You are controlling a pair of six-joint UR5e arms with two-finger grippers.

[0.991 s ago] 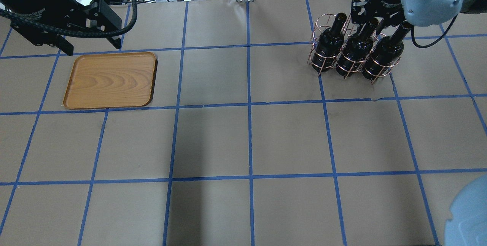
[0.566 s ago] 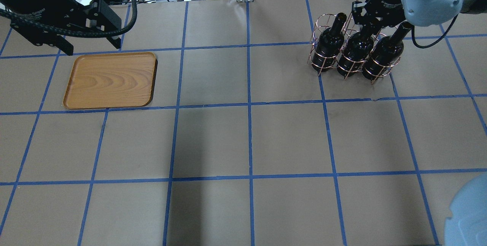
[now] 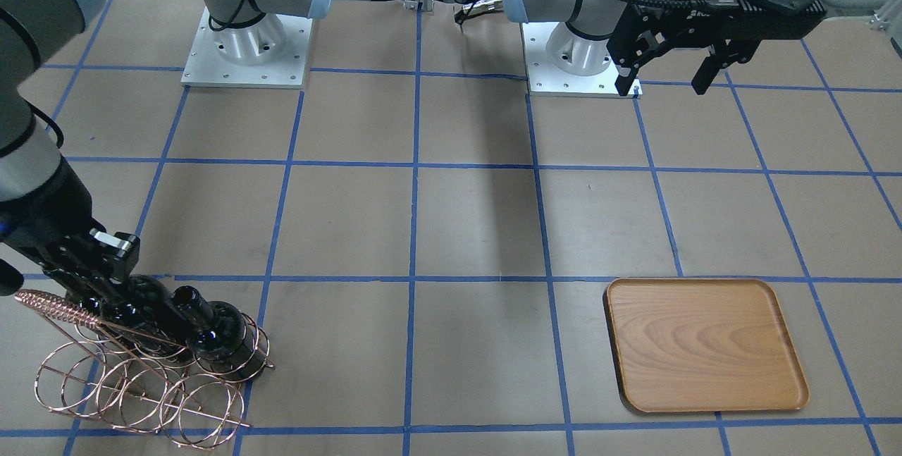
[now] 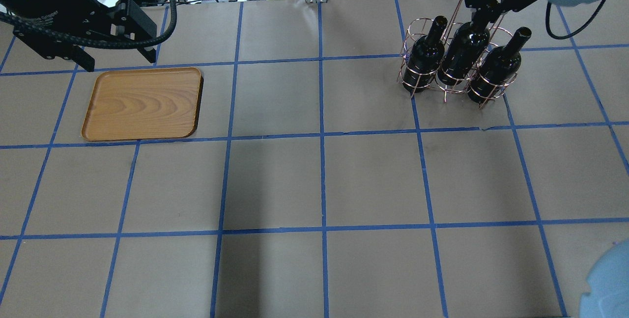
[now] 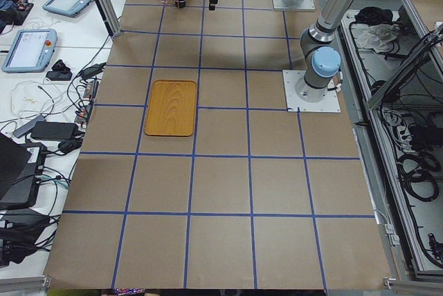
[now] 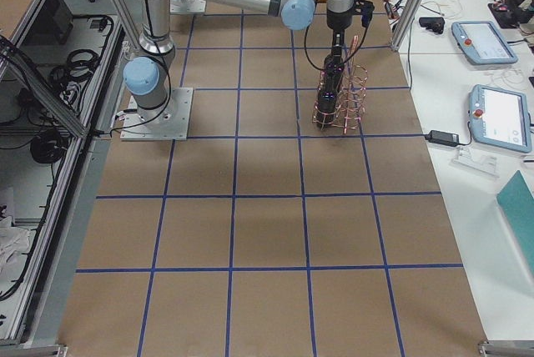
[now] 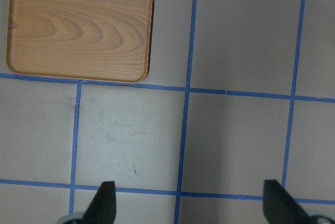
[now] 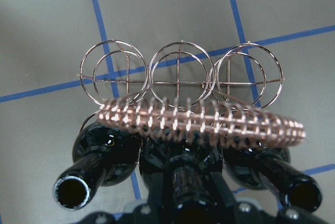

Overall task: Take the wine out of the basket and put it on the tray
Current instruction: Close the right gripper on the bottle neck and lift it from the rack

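- the right claw (image 4: 484, 7), clamped on the middle wine bottle (image 4: 464, 52), had risen in the last second; the bottle stood partly lifted from the basket (image 4: 407, 57)
- the left claw (image 7: 188, 203) hung apart near the tray (image 4: 142, 104), unmoved

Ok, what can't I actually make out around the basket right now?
Middle bottle base: overhead, basket rings and neighbouring bottles hide whether it is out of its ring; both side views are too small.
Right gripper fingertips on the neck: cut off by the right wrist view's bottom edge; covered by the gripper's own body overhead.
Front-facing view: the coiled handle and the gripper hide most of two bottles.
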